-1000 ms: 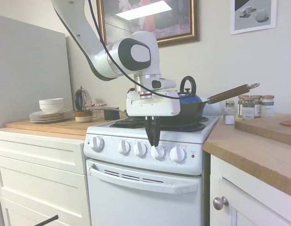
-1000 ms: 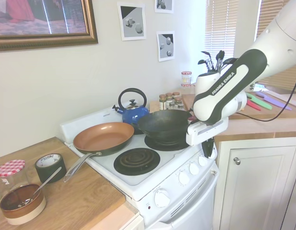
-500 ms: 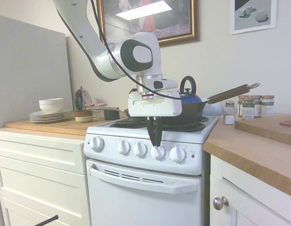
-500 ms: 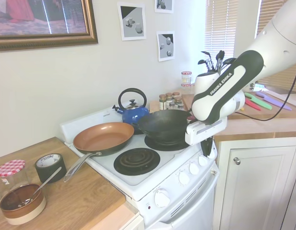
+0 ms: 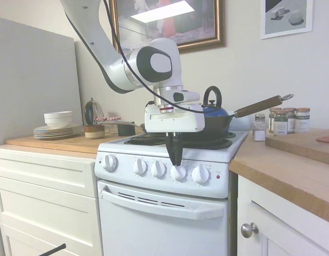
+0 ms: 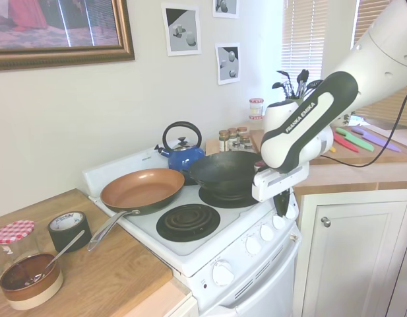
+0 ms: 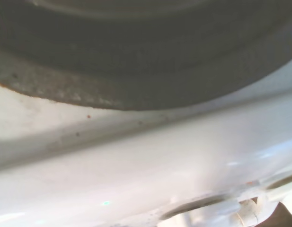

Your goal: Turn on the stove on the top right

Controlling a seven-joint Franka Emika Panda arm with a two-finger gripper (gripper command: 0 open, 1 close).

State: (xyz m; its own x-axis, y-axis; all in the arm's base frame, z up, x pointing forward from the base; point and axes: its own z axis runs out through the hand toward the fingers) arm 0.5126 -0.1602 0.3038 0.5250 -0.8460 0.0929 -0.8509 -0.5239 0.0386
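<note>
Stove point(image 5: 169, 213) stands btwn white cabinets, worktop point(image 5: 292, 170) on either side. Five knobs point(image 5: 158, 169) run in a row across its front panel, small red light point(image 5: 218, 176) at the row's end, oven handle point(image 5: 161, 203) just below.

Gripper point(image 5: 175, 158) hangs off the white arm, pointing straight down at the front edge of the stove top. Fingers point(image 5: 174, 148) look pressed together, nothing held, tips just above the 4th knob point(image 5: 178, 172) counted from the side w/ the plates; touching or not can't be told. From the gripper, that knob sits at 6 o'clock, the 5th knob point(image 5: 200, 174) approx 4 o'clock, the wok point(image 5: 215, 124) behind at approx 1 o'clock.

In the second exterior view gripper point(image 6: 280, 206) hangs over the knob row nr the cabinet-side corner. Copper pan point(image 6: 142, 189), blue kettle point(image 6: 184, 155) and wok point(image 6: 223, 173) sit on burners; one front burner point(image 6: 188, 221) bare.

Wrist view: blurred, dark burner rim point(image 7: 136, 56) over white enamel.
</note>
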